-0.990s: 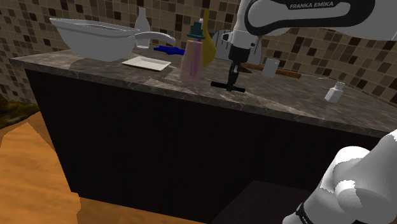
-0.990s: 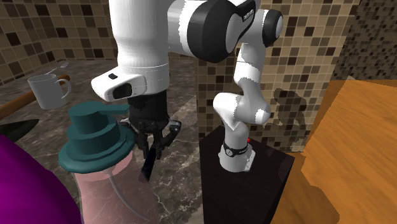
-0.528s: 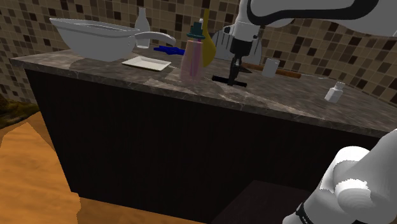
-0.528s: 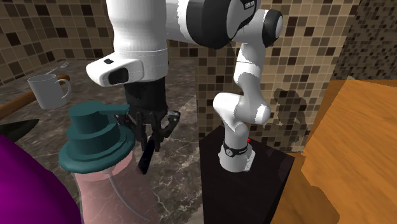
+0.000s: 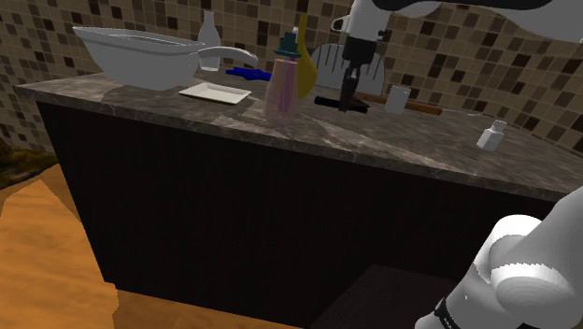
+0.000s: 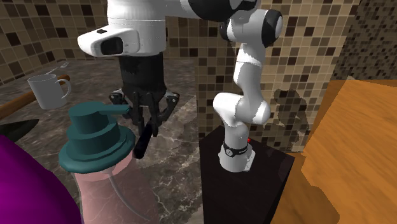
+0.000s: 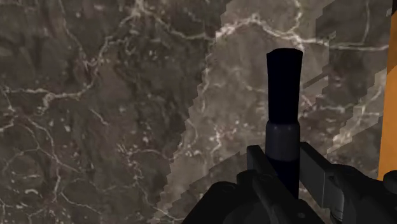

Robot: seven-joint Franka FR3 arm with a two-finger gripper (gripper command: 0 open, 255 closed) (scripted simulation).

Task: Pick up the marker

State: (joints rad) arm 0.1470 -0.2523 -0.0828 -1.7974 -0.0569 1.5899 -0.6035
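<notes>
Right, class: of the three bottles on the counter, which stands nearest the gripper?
The pink pump bottle with the teal top, beside the gripper; the tall white bottle and the small white bottle stand farther off.

Right beside the teal-capped bottle point(image 6: 95, 139), the gripper point(image 6: 147, 121) clasps a tilted black marker point(image 6: 141, 144); a white mug point(image 6: 48, 91) stands behind the bottle.

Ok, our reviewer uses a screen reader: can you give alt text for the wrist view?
The gripper is shut on a black marker, which points out over a dark marbled counter. Orange floor shows beyond the counter's edge.
</notes>
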